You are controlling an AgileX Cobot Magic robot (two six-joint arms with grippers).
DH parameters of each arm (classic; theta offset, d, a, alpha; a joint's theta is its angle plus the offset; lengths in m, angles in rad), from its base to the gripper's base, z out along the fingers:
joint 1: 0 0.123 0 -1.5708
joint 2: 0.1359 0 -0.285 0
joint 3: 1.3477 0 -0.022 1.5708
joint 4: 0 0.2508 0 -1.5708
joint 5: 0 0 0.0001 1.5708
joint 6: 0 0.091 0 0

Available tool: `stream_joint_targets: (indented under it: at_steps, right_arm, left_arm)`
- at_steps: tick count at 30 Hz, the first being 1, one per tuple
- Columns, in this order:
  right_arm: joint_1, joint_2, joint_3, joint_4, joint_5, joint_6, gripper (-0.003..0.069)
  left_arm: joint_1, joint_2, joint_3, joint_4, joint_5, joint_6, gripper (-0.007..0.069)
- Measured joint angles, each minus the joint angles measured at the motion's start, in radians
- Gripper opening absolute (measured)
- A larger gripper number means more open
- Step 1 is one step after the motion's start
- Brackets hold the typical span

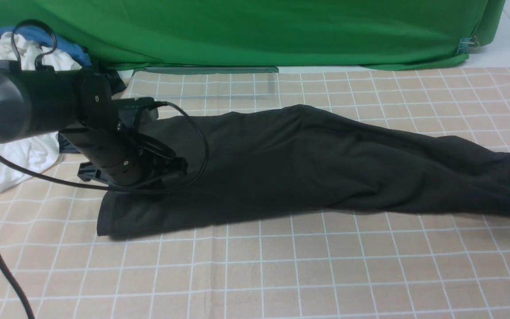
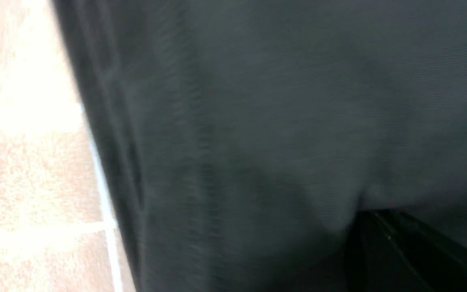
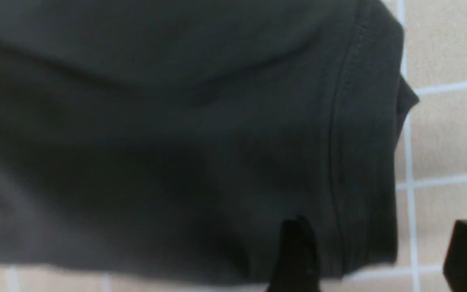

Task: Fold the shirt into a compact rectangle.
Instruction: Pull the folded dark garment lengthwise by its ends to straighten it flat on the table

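Our left gripper [image 1: 173, 168] hides part of the shirt, fingers pressed together; right gripper [image 3: 379, 227] is cropped at the edge, fingers apart.

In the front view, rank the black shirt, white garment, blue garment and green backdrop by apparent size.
1. black knit shirt and green cloth backdrop, too alike to rank.
2. crumpled white garment, partly hidden.
3. blue garment.

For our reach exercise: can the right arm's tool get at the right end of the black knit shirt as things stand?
Probably yes: the right tool stands open at the black knit shirt's stitched edge, one finger over the fabric, nothing between.
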Motion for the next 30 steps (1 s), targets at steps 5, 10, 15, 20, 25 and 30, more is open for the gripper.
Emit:
stream_joint_targets:
  at_steps: [5,10,15,20,25,30]
  right_arm:
    - [-0.001,0.085,0.0,0.003,-0.04,0.008,0.052]
    - [-0.001,0.107,-0.003,0.004,-0.052,-0.08,0.0197]
    - [-0.016,0.101,-0.035,-0.014,0.012,-0.115,0.008]
    - [-0.049,0.071,-0.097,-0.085,0.101,-0.108,0.008]
    - [-0.06,0.063,-0.145,-0.098,0.15,-0.101,0.0089]
    - [-0.068,0.063,-0.153,-0.155,0.194,-0.1,0.0269]
  left_arm:
    - [0.001,0.009,-0.007,0.0,0.0,0.009,0.0019]
    - [0.002,0.009,-0.008,0.001,0.003,0.012,0.0019]
    - [0.002,0.01,-0.008,0.0,0.003,0.012,0.0019]
    - [0.002,0.01,-0.009,0.0,0.007,0.016,0.0019]
    - [0.002,0.01,-0.011,-0.001,0.014,0.045,0.0019]
    - [0.002,0.014,-0.047,0.008,0.095,0.063,0.0019]
